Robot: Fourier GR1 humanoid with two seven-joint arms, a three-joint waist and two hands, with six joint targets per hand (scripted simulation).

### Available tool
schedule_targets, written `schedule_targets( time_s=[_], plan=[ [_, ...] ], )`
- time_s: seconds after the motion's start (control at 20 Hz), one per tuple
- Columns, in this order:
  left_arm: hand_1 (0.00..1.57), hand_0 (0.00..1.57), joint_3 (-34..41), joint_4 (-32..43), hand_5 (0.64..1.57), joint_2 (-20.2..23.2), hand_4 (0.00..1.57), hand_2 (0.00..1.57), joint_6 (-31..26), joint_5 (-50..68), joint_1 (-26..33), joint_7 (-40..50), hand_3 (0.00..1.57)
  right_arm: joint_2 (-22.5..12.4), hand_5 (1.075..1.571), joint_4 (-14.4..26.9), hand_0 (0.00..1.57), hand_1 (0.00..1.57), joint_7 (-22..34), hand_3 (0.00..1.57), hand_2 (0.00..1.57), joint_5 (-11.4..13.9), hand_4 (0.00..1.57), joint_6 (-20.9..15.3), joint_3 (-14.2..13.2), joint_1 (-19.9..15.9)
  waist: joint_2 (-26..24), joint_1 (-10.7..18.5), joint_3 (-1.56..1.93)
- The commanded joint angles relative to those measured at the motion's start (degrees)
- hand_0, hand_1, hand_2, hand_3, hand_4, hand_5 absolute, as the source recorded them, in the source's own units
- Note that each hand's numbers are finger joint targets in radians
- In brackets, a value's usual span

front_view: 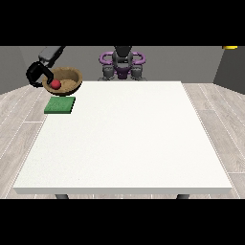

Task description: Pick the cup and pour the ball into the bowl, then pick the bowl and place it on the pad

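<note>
A tan wooden bowl (67, 78) hangs in the air at the view's upper left, tilted towards the camera, with a red ball (55, 84) inside it. The black hand at the view's left (36, 73) has its fingers curled over the bowl's left rim. A green square pad (60, 105) lies on the white table (125, 139) just below the bowl, near the table's left edge. The bottom of the yellow cup shows at the top right edge. The other hand is out of sight.
The robot's torso (122, 62) stands behind the table's far edge. A grey forearm (50, 53) runs up from the hand to the top left. Wooden floor surrounds the table.
</note>
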Motion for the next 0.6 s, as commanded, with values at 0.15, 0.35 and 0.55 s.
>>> schedule_targets(
  time_s=[0.15,0.35,0.55],
  plan=[
    [0.00,0.00,1.5,1.3,1.546,2.2,1.20,0.00,0.0,0.4,1.0,-4.4,0.00,-3.5,1.567,0.6,1.57,1.57,-2.0,0.46,1.57,-1.1,1.11,4.1,-2.3,-0.3,3.8,-1.1,0.06],
    [0.00,0.00,3.2,6.2,1.555,5.1,1.21,0.00,-3.9,0.5,4.7,-7.3,0.00,-3.9,1.567,-0.9,1.57,1.57,-1.7,0.46,1.57,-1.5,1.11,7.3,-1.9,2.6,2.1,-2.8,0.02],
    [0.00,0.00,4.0,8.2,1.553,5.5,1.21,0.00,-2.6,-0.5,3.9,-12.2,0.00,-0.2,1.566,-1.1,1.57,1.57,-4.4,0.45,1.57,-3.2,1.07,4.0,-3.8,1.3,6.8,-3.2,0.02]
  ],
)
